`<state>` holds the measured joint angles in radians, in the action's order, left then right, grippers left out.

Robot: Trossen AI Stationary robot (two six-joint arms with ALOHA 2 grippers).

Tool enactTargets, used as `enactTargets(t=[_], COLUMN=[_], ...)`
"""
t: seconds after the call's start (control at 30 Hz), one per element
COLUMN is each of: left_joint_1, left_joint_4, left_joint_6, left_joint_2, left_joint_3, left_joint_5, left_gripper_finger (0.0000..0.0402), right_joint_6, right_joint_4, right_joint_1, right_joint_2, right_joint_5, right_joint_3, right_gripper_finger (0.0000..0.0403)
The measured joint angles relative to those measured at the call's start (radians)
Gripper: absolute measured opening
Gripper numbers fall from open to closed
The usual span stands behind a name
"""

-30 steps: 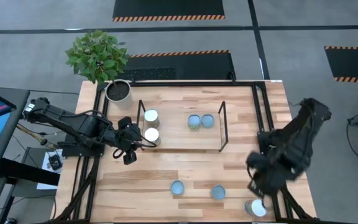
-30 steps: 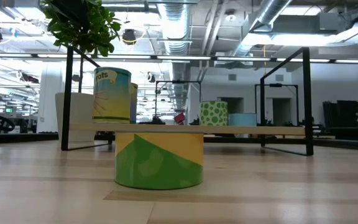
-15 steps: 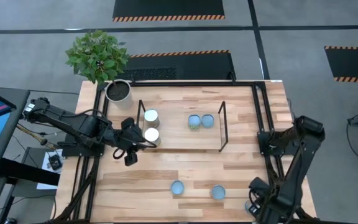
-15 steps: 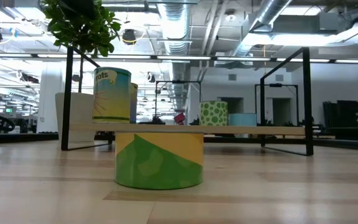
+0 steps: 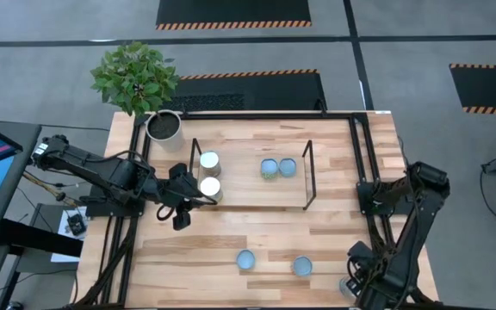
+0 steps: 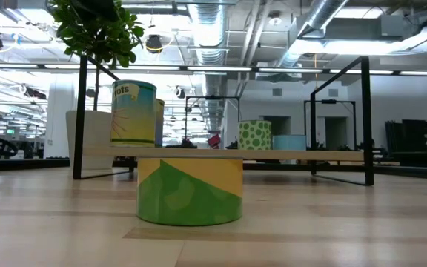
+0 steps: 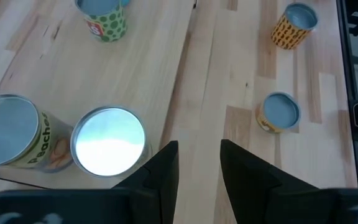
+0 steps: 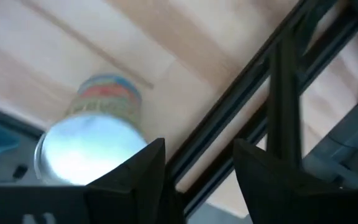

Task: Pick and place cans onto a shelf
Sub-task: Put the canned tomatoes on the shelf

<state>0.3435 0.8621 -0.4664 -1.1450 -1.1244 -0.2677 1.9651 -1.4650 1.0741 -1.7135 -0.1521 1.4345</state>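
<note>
The shelf (image 5: 248,194) holds two silver-topped cans (image 5: 209,162) (image 5: 209,188) at its left end and two pale-blue-topped cans (image 5: 269,167) (image 5: 288,166) toward its right end. Two more cans (image 5: 245,259) (image 5: 301,265) stand on the table nearer the front. My left gripper (image 7: 197,168) is open just beside the nearer silver-topped can (image 7: 109,140), with only bare wood between its fingers. My right gripper (image 8: 197,174) is open low over the table's near right corner, with a silver-topped can (image 8: 89,152) beside one finger. In the high view my right arm (image 5: 394,258) hides most of that can.
A white plant pot (image 5: 164,126) stands at the table's far left corner. Black rails (image 8: 272,81) run along the table's right edge under my right gripper. In the low view a green and yellow can (image 6: 190,191) stands close in front of the shelf board (image 6: 288,155).
My right arm has swung toward the table's near edge and come down over the silver-topped can at the near right corner, which it now mostly hides in the high view. The cans and the shelf have stayed where they were.
</note>
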Motion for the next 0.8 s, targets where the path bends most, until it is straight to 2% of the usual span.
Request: enactTargets(t=[0.37, 0.43, 0.57, 0.67, 0.8], left_joint_1=[0.0, 0.0, 0.0, 0.0, 0.0], left_joint_4=[-0.001, -0.001, -0.001, -0.001, -0.001], left_joint_6=[-0.006, -0.006, -0.011, -0.016, -0.016], left_joint_2=[0.0, 0.0, 0.0, 0.0, 0.0], left_joint_3=[0.0, 0.0, 0.0, 0.0, 0.0], left_joint_5=[-0.001, -0.001, -0.003, -0.002, -0.002], left_gripper_finger=[0.0105, 0.0105, 0.0105, 0.0105, 0.0105], right_joint_6=[0.002, 0.02, 0.028, 0.022, 0.006], right_joint_4=[-0.097, -0.043, 0.191, 0.338, 0.355], right_joint_1=[0.001, 0.009, 0.017, -0.003, 0.0], right_joint_2=[0.105, 0.138, 0.213, 0.272, 0.275], right_joint_5=[0.12, 0.126, 0.106, 0.113, 0.149], right_joint_3=[-0.02, -0.088, -0.251, -0.3, -0.306], right_gripper_finger=[0.0208, 0.0208, 0.0208, 0.0207, 0.0208])
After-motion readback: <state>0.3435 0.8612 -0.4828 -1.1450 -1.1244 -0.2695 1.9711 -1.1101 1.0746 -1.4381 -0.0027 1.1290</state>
